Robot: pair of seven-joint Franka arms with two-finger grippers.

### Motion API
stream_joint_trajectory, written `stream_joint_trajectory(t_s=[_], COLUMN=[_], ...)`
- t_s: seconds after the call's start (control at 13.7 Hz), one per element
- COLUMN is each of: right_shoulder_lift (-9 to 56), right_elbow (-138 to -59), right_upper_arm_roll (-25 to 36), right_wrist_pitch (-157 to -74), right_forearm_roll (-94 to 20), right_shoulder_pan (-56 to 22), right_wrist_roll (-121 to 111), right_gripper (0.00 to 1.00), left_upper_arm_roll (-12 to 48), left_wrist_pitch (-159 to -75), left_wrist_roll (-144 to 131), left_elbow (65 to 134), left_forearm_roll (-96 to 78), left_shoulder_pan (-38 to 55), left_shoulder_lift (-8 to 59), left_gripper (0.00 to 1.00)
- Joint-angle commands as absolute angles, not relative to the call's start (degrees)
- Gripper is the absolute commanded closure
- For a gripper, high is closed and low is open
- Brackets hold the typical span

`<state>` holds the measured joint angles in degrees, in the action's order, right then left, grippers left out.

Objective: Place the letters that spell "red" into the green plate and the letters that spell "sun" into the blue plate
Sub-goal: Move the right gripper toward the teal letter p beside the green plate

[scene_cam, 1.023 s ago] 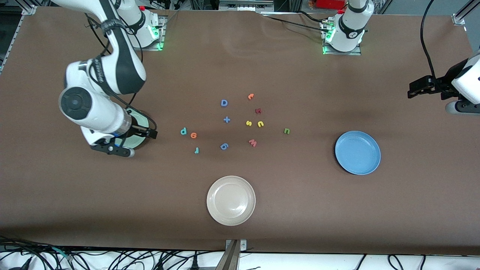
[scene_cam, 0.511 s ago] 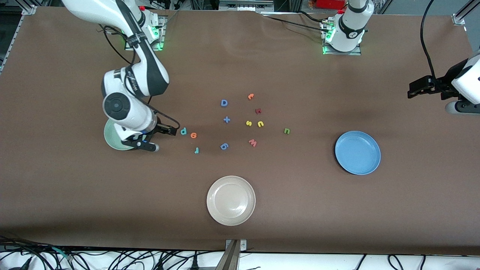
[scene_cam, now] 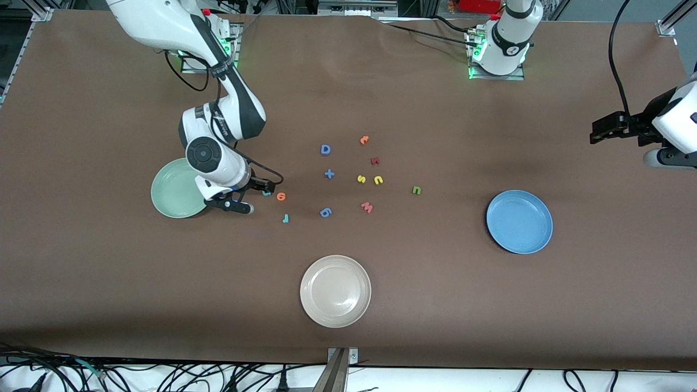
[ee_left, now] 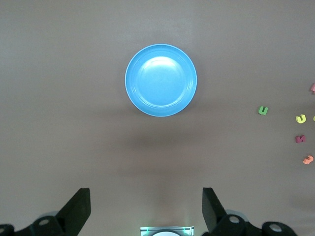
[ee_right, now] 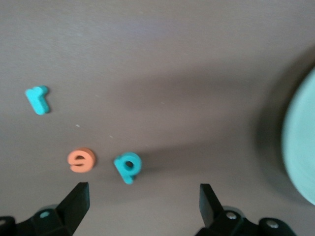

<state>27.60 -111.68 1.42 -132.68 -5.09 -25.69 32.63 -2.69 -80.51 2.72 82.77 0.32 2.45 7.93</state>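
Mostly hidden: teal d (ee_right: 128, 167), under right gripper (scene_cam: 260, 191); jaws spread, empty.
e (scene_cam: 281, 196), r (scene_cam: 285, 218): beside d, on table.
Green plate (scene_cam: 171, 196): rim partly covered.
s (scene_cam: 361, 178), u (scene_cam: 378, 179), n (scene_cam: 416, 190): mid-table.
Blue plate (scene_cam: 519, 221): empty.
Left gripper (ee_left: 146, 209): waiting, released, cut off at table end.

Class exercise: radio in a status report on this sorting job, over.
Right end effector open over teal d, beside green plate. Left end effector open, waiting above the table. Both plates empty. Nothing blocking.
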Motion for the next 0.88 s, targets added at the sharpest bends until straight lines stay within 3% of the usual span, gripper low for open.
stream_joint_trajectory(t_s=[0.0,0.58,0.73,0.8], right_shoulder_lift=[28.7,28.9,29.0,29.1], right_elbow=[-114.0,-117.1,-117.1,-117.1], right_upper_arm_roll=[1.1,0.0,-0.1,-0.1], right_wrist_pitch=[-138.8,-141.9,-141.9,-142.0], right_forearm_roll=[-6.0,-6.1,-6.0,-6.0], right_shoulder_pan=[-25.7,-25.7,-25.7,-25.7], right_wrist_roll=[32.1,32.4,32.2,32.2], right_gripper=[0.01,0.02,0.17,0.17], left_upper_arm_roll=[-2.5,-1.8,-1.2,-1.1], left_wrist_pitch=[-80.5,-80.7,-82.9,-83.1], left_wrist_roll=[2.2,2.7,2.0,1.8], left_elbow=[81.1,81.0,81.1,81.2], left_forearm_roll=[0.8,0.4,0.4,0.4], left_shoulder_pan=[3.6,3.9,4.9,6.8], left_shoulder_lift=[9.2,13.6,15.0,15.1], left_gripper=[0.00,0.00,0.00,0.00])
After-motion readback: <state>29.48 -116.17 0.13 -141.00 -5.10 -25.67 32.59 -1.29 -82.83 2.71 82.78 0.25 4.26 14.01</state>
